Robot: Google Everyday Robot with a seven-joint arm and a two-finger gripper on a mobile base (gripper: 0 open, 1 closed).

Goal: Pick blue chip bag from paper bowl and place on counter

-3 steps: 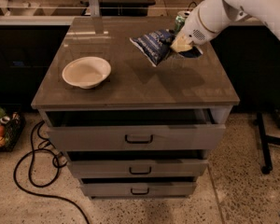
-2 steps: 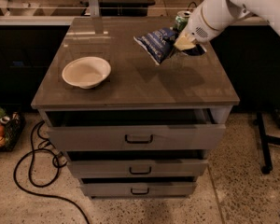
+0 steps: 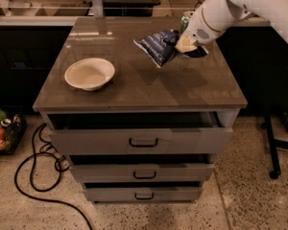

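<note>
Counter [image 3: 134,92] | paper bowl [image 3: 90,74] at left | claw [image 3: 186,45] grasps blue chip bag [image 3: 156,46], outside bowl

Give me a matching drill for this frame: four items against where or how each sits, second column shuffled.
Items
1. blue chip bag
2. paper bowl
3. green can
4. top drawer

States
A. empty, on the left side of the counter
B. at the counter's back right, partly hidden by the arm
C. pulled slightly open
D. gripped by the tool over the counter's right rear

Pairs: 1-D, 2-A, 3-B, 4-C
</note>
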